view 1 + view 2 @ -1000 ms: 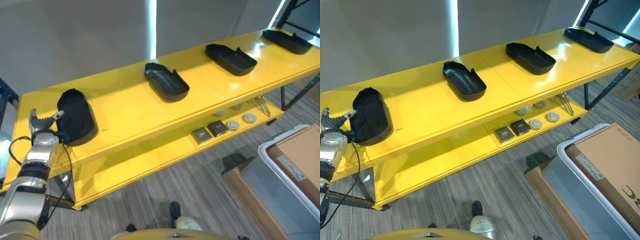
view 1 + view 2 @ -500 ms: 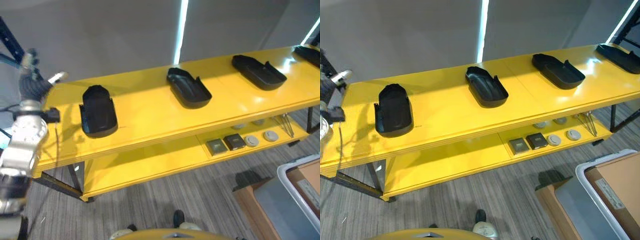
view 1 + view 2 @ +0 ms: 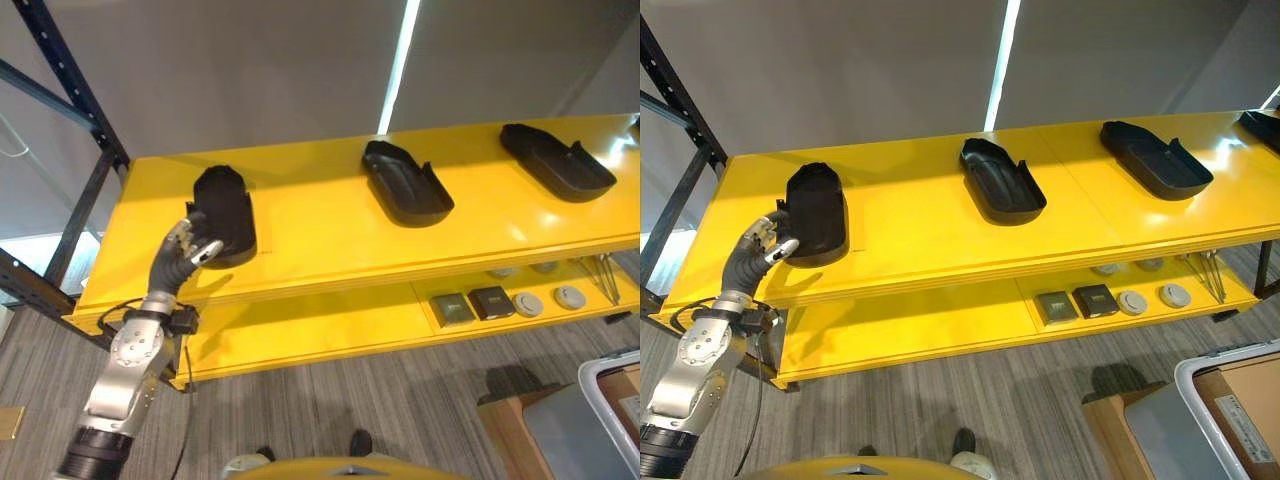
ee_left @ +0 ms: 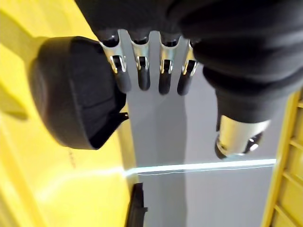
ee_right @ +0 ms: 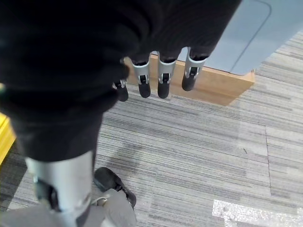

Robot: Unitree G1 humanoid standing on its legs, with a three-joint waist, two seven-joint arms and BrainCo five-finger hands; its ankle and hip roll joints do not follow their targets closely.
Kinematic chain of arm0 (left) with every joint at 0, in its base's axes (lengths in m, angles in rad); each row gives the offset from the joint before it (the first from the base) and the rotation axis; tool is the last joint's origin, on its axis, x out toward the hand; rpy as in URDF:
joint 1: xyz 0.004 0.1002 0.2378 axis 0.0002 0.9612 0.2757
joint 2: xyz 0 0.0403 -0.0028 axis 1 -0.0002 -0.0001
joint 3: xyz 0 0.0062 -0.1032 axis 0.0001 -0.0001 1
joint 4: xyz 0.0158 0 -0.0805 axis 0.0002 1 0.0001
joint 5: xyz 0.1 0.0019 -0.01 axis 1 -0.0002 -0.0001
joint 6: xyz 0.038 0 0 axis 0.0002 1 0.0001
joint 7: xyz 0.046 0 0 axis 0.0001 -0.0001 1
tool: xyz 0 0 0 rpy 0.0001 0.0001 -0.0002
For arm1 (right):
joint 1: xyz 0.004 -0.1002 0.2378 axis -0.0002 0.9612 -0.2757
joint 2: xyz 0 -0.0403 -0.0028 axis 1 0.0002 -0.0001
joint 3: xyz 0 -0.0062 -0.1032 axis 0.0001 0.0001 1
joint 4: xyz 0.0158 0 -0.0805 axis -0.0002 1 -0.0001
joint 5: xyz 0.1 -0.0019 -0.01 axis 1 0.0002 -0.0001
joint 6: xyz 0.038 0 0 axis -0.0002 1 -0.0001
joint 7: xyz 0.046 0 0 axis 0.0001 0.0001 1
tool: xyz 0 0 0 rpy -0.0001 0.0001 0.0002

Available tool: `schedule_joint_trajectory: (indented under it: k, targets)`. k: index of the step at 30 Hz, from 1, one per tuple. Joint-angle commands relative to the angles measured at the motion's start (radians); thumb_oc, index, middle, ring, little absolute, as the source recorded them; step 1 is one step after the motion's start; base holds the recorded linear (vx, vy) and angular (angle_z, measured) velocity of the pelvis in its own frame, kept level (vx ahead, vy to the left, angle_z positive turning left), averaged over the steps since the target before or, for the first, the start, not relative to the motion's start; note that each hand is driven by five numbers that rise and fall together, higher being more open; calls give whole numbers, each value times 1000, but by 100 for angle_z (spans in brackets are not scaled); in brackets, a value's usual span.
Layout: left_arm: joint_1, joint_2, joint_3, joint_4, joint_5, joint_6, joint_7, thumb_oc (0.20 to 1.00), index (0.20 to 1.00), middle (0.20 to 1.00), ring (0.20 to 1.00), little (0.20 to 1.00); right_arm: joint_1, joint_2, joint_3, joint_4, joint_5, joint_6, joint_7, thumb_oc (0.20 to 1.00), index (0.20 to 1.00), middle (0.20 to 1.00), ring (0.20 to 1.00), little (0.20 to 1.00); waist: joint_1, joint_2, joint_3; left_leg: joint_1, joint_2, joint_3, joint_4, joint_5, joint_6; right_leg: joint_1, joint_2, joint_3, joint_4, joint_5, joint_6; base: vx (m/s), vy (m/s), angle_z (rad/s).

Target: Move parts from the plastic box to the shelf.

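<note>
Four black moulded parts lie along the top of the yellow shelf [image 3: 320,235]: a left part [image 3: 225,210], a middle part [image 3: 405,195], a right part [image 3: 555,160] and one at the far right end. My left hand [image 3: 190,250] hovers at the near end of the left part [image 4: 75,90], open, its fingers [image 4: 142,71] straight and the thumb apart, holding nothing. I cannot tell whether a fingertip touches the part. My right hand [image 5: 163,75] hangs open over the carpet, empty. The grey plastic box [image 3: 1230,375] stands on the floor at the lower right.
The lower shelf board holds small square and round items [image 3: 500,300]. A dark blue rack upright [image 3: 70,90] rises at the shelf's left end. A cardboard box [image 5: 213,87] lies on the floor by the grey plastic box [image 5: 255,33].
The camera has swung left. One second ago my left hand was at the left part; then it rose clear to the part's left; now it is back by the part's near end, open.
</note>
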Motion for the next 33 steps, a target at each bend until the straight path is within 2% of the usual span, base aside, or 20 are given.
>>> schedule_joint_trajectory:
  k: [1,8,15,17,26,33]
  targets:
    - [-56,24,-3,-16,-21,-89,5,200,200,200,200,200,-17,-16,38,50,37,8,-24,1000,1000,1000,1000,1000,0,-15,18,-41,41,39,13,-34,0,51,-52,3,3,-104,74,0,0,0]
    - [-98,10,-70,21,-35,-67,54,200,200,200,200,200,-23,-8,53,65,42,-3,-29,1000,1000,1000,1000,1000,-18,-12,15,-36,42,52,13,-35,0,47,-53,15,3,-99,78,0,0,0]
    - [-136,-24,-104,151,-85,-55,81,200,200,200,200,200,-19,-12,60,57,23,5,-20,1000,1000,1000,1000,1000,-43,-14,6,-27,44,69,11,-36,1,42,-50,31,3,-98,79,7,-7,-4]
    - [-154,-39,-113,213,-75,-69,92,200,200,200,200,200,-16,-13,62,56,16,3,-18,1000,1000,1000,1000,1000,-53,-14,2,-23,46,77,9,-37,1,41,-50,36,3,-98,80,11,-9,-12]
    - [-233,-79,-98,439,-24,-98,181,200,200,200,200,200,-13,-22,75,51,-6,11,-8,1000,1000,1000,1000,1000,-87,-18,-6,-9,50,97,12,-40,2,43,-45,56,3,-102,80,17,-5,-5]
    - [-268,-84,-72,484,-13,-112,218,200,200,200,200,200,-14,-34,70,59,-23,0,3,1000,1000,1000,1000,1000,-100,-17,-5,-9,53,104,15,-40,1,40,-43,64,3,-104,79,1,3,-8]
